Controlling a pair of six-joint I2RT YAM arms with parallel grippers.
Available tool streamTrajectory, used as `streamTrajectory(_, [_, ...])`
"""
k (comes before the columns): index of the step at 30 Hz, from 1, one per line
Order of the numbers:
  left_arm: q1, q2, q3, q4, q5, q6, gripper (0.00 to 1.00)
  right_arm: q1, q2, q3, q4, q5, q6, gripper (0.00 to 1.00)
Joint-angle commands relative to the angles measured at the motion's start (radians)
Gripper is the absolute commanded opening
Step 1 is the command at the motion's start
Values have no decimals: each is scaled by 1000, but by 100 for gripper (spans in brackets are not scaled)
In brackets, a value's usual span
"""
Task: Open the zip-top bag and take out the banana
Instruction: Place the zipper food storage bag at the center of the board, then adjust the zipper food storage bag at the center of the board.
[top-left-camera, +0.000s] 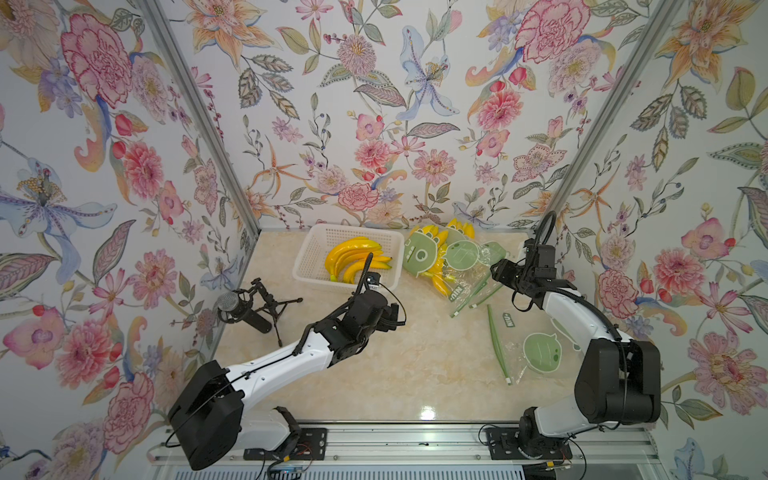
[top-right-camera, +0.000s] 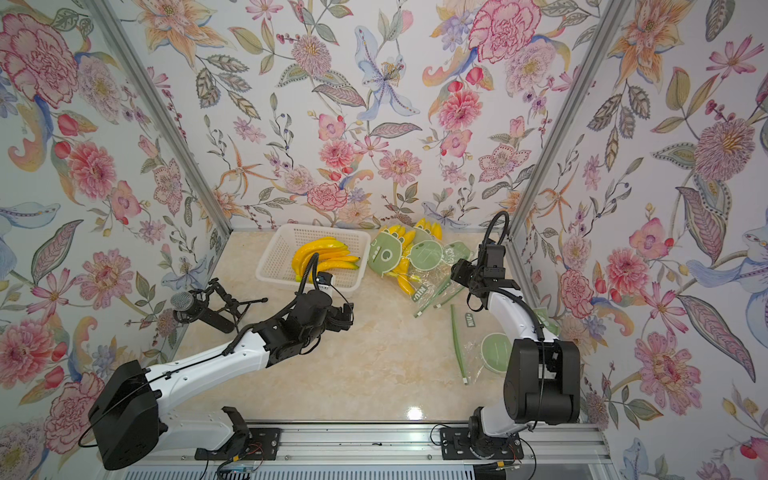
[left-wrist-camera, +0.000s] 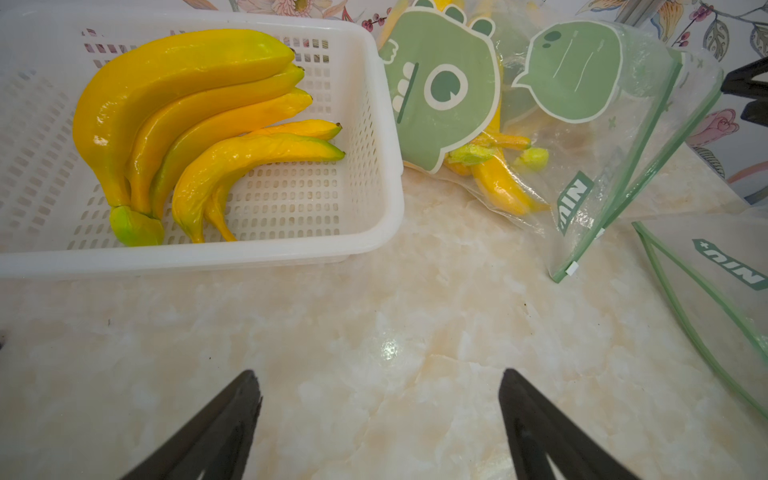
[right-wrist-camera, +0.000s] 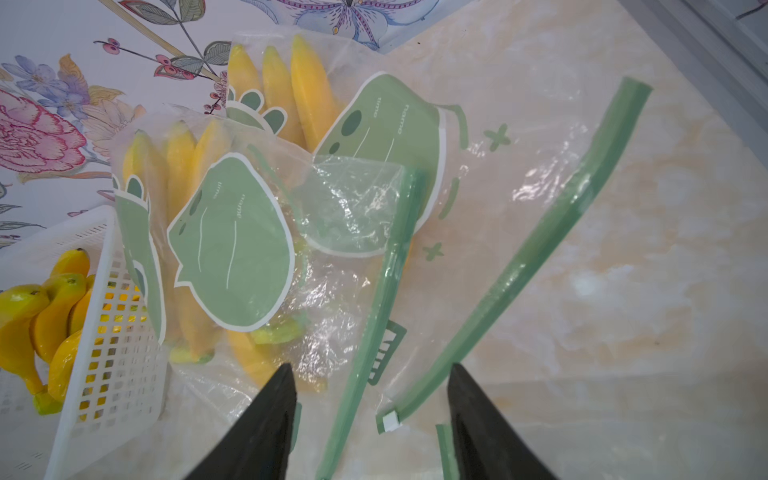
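A microphone (top-left-camera: 239, 305) is kept clear at the left edge. The left gripper (left-wrist-camera: 378, 374) is held wide open and empty over bare tabletop (left-wrist-camera: 374, 311), beside the white basket (left-wrist-camera: 208, 259), where one banana bunch (left-wrist-camera: 166, 104) is laid. The zip-top bag (right-wrist-camera: 345, 208), with bananas (right-wrist-camera: 183, 174) inside, is leaned against the basket. Its green zip strip (right-wrist-camera: 374, 307) is straddled by the right gripper (right-wrist-camera: 370, 368), jaws parted and nothing clamped, apparently poised to pinch.
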Motion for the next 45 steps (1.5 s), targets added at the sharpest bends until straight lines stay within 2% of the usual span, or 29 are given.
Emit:
streamTrajectory(1, [-20,8,-30,42,-41,-23,90,-11,76,66,20,-54,0,54])
streamTrajectory(4, [-21,6,-46,45,-42,-27,90,-11,128,93,32,-71,6,52])
streamTrajectory(8, [-22,9,-49,39,-49,-22,90,-5,168,105,57,-96,17,43])
streamTrajectory(16, [-22,13,-46,33,-57,-18,90,7,242,126,69,-98,29,36])
streamTrajectory(18, [-22,10,-49,37,-57,-19,90,8,249,131,71,-102,33,30])
streamTrajectory(23, [-22,7,-49,24,-65,-19,90,24,229,138,73,-99,33,9])
streamTrajectory(25, [-22,2,-51,21,-64,-18,90,34,196,123,83,-94,35,0])
streamTrajectory(29, [-22,-8,-59,19,-58,-19,91,63,108,62,95,-52,43,0])
streamTrajectory(36, [-22,-2,-63,18,-25,-9,91,159,-123,-149,111,45,89,0])
streamTrajectory(41, [-29,-1,-74,21,-15,-9,91,268,-305,-331,101,127,211,0])
streamTrajectory(45, [-42,8,-99,55,7,-16,90,388,-440,-479,93,199,358,0])
